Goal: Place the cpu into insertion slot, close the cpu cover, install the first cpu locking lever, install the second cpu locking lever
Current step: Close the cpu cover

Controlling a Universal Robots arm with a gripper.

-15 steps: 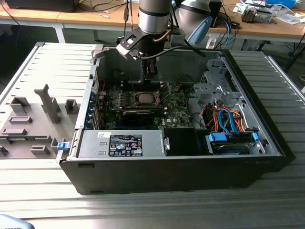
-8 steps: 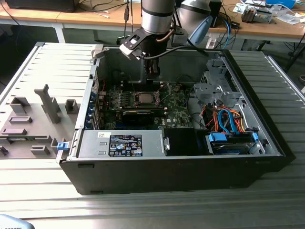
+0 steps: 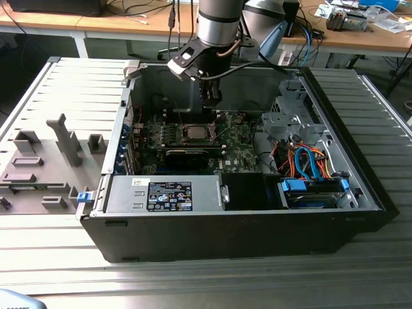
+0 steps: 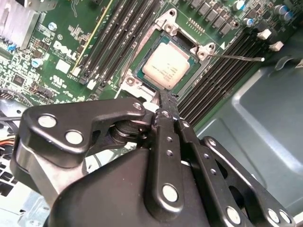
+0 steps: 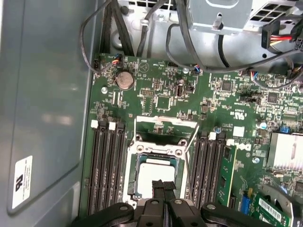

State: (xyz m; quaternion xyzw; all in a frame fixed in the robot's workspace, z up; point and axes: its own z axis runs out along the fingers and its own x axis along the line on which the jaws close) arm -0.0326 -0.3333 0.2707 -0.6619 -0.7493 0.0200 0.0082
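Hovering at the edge of the insertion slot (image 4: 137,72), the gripper (image 4: 164,101) had its jaws together, gripping nothing. The cpu (image 4: 166,68) lay flat in the slot. The cpu cover (image 5: 165,119) looked hinged up, and one locking lever (image 4: 239,57) stuck out free. Risk: the tips sat so close over the chip that a skewed push could shift it or hook the loose lever, jamming the cover.

cpu (image 4: 166,70): matt silver metal | claw (image 4: 164,105): smooth black metal | case (image 4: 255,106): matt grey metal
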